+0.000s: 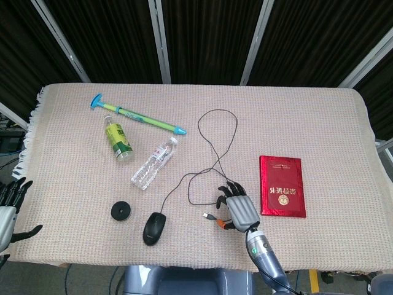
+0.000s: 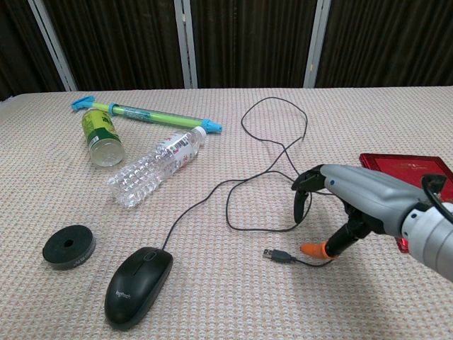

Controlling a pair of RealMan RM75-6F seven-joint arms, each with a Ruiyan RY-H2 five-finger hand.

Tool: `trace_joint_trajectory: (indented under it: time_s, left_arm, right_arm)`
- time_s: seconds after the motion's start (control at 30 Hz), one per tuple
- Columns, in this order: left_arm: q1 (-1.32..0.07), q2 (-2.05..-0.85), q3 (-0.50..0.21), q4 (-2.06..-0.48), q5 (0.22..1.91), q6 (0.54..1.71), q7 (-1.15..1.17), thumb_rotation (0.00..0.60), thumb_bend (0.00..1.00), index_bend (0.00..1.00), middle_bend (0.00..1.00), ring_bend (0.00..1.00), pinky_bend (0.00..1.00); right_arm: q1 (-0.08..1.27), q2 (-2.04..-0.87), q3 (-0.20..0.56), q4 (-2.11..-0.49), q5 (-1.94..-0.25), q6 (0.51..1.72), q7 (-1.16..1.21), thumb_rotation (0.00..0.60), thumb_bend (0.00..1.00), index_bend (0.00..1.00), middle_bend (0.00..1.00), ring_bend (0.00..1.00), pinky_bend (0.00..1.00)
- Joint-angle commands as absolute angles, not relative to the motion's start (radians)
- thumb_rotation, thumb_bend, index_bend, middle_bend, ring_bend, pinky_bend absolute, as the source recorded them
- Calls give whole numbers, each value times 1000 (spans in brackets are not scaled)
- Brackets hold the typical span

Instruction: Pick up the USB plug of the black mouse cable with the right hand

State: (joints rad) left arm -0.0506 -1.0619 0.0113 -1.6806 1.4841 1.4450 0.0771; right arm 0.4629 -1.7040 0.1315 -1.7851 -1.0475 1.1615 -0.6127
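Observation:
The black mouse (image 1: 154, 228) (image 2: 139, 285) lies near the table's front edge. Its thin black cable (image 1: 216, 144) (image 2: 276, 152) loops across the middle of the cloth and ends in a USB plug (image 1: 208, 216) (image 2: 279, 255) lying flat. My right hand (image 1: 237, 208) (image 2: 352, 202) hovers just right of the plug, fingers spread and curved downward, its orange thumb tip close to the cable behind the plug. It holds nothing. My left hand (image 1: 11, 203) hovers at the table's left edge in the head view, fingers apart and empty.
A red booklet (image 1: 282, 185) (image 2: 407, 164) lies right of the hand. A clear water bottle (image 1: 153, 163), a green bottle (image 1: 118, 140), a green-blue pump tube (image 1: 136, 115) and a black tape roll (image 1: 121, 211) sit on the left half.

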Motion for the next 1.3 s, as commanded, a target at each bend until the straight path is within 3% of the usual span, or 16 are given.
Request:
trace_joint_trajectory:
  time_s: [0.03, 1.3]
  left_arm:
    - [-51, -1061, 12, -1681, 1484, 1443, 74, 600, 121, 46, 0, 0, 0]
    - [-57, -1056, 7, -1684, 1470, 1427, 47, 600, 121, 52, 0, 0, 0]
  right_arm:
    - [467, -1725, 120, -1769, -1025, 1168, -628, 600, 211, 448, 142, 0, 0]
    - [476, -1900, 117, -1576, -977, 1189, -597, 600, 281, 496, 171, 0, 0]
